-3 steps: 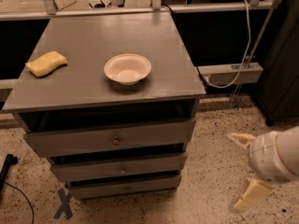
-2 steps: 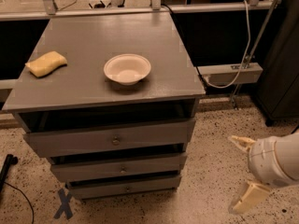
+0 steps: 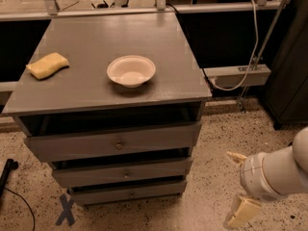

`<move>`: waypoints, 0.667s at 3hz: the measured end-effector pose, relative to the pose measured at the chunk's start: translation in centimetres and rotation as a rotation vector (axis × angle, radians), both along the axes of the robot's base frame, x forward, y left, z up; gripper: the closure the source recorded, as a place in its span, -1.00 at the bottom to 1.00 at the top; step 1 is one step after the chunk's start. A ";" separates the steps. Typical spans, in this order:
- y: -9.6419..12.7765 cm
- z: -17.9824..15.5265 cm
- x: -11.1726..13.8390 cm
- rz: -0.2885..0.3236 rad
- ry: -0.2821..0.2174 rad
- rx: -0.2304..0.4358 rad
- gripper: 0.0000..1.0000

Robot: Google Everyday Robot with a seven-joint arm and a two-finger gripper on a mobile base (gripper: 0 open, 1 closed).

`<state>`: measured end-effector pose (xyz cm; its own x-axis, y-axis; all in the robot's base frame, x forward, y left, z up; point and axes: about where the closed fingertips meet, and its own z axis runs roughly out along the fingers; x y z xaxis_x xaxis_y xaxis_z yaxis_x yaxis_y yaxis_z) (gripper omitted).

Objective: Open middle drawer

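The grey cabinet (image 3: 110, 37) has three drawers stacked in its front. The middle drawer (image 3: 159, 169) is the mid-sized grey front with a small brass knob (image 3: 126, 175) at its centre. It sits between the taller top drawer (image 3: 72, 147) and the slim bottom drawer (image 3: 159, 190). All three fronts stand slightly out from the frame. My gripper (image 3: 238, 186) is at the lower right, low above the floor and well to the right of the cabinet. Its two cream fingers (image 3: 242, 211) are spread apart and hold nothing.
A white bowl (image 3: 131, 70) and a yellow sponge (image 3: 47, 65) lie on the cabinet top. A speckled floor (image 3: 216, 138) surrounds the cabinet, with a blue X mark (image 3: 65, 210) at the lower left. A dark cabinet (image 3: 293, 57) and a cable (image 3: 254, 37) are at the right.
My gripper has sunk a little lower and drifted slightly left toward the cabinet. The drawers, bowl and sponge have not moved.
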<state>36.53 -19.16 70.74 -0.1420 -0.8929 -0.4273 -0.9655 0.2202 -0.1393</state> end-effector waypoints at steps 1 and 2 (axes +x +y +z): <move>0.6 -4.2 1.5 0.002 -0.090 0.115 -1.00; 1.2 -6.9 2.9 0.030 -0.172 0.213 -1.00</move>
